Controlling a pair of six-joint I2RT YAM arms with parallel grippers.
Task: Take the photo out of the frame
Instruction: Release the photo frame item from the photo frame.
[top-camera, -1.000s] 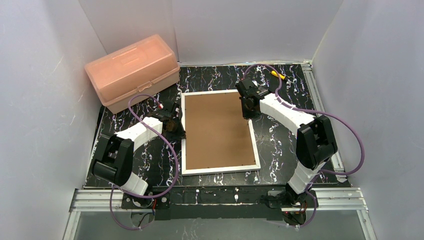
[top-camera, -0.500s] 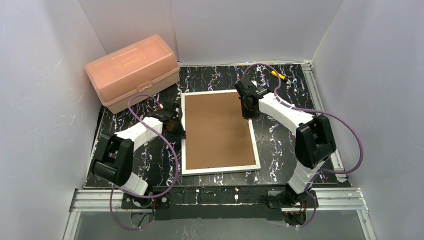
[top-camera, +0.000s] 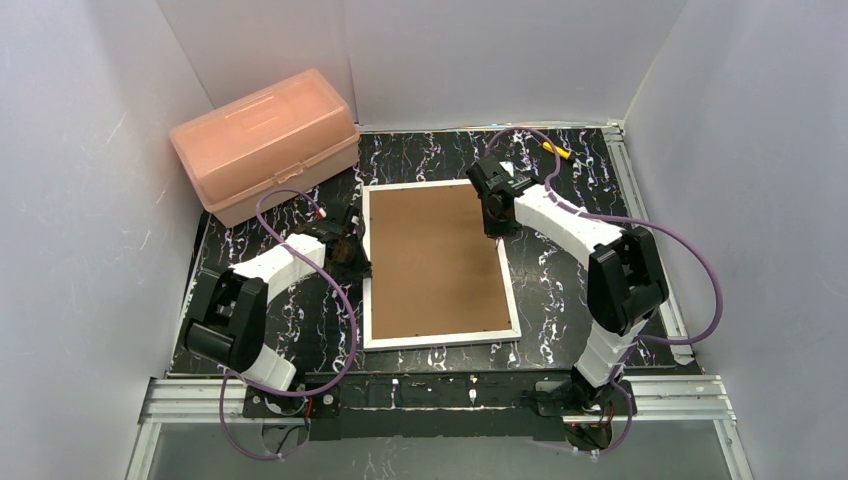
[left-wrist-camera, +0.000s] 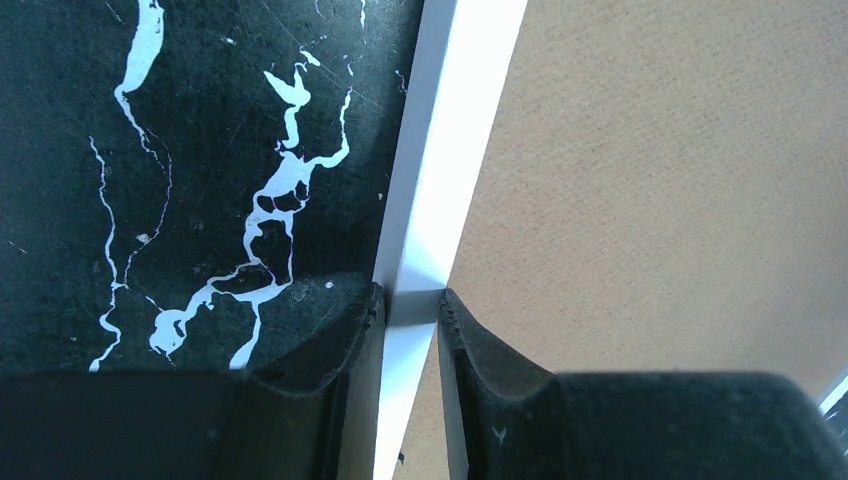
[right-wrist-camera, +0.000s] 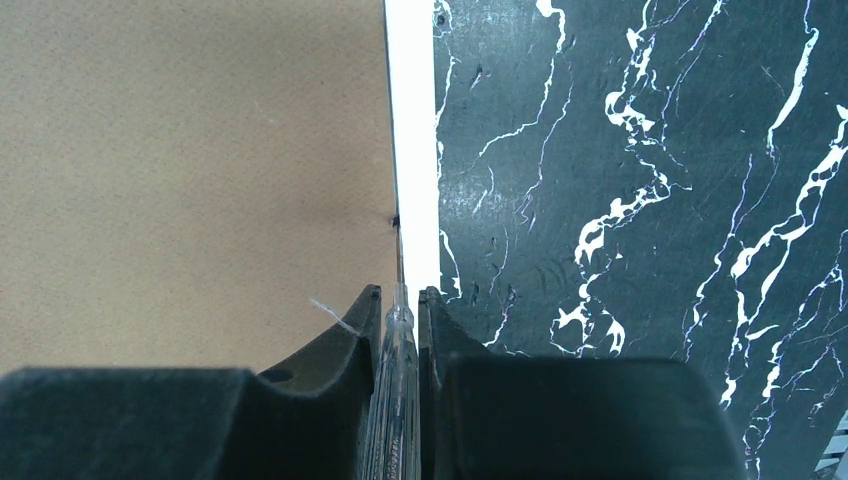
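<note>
Top view: large flat white-bordered picture frame (top-camera: 437, 262) lies brown back up mid black marbled table (top-camera: 420, 160), left gripper (top-camera: 352, 262) at its left edge, right gripper (top-camera: 492, 222) at its far right edge; left wrist: left gripper pinches the white border; right wrist: right gripper narrowly clamps thin clear plastic tool (right-wrist-camera: 392, 400), tip at board-border seam.

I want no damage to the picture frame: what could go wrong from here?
The thin clear tool in the right gripper points into the seam beside the backing board; it may slip and gouge the board. The left gripper pinches only the narrow white border of the frame, so the frame might shift under levering.
</note>
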